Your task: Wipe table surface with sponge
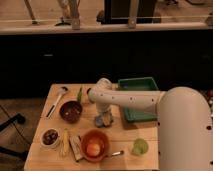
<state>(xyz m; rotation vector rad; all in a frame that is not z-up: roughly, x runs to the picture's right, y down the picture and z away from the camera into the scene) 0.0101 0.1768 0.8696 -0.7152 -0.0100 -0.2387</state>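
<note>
The table surface (pixel 125 132) is a light tan wooden top carrying bowls and utensils. The sponge (pixel 102 121), a small blue-grey block, rests on the table near its middle, between the dark bowl and the green tray. My gripper (pixel 103 118) points down from the white arm (pixel 130 100) and is shut on the sponge, pressing it onto the wood. The arm comes in from the right and hides part of the tray and the table's right edge.
A green tray (pixel 137 85) stands at the back right. A dark bowl (pixel 71 111) is left of the sponge. An orange bowl with fruit (pixel 94 145), a tan-and-dark block (pixel 76 148), a small white bowl (pixel 50 137) and a green cup (pixel 140 146) line the front. A ladle (pixel 56 100) lies at the back left.
</note>
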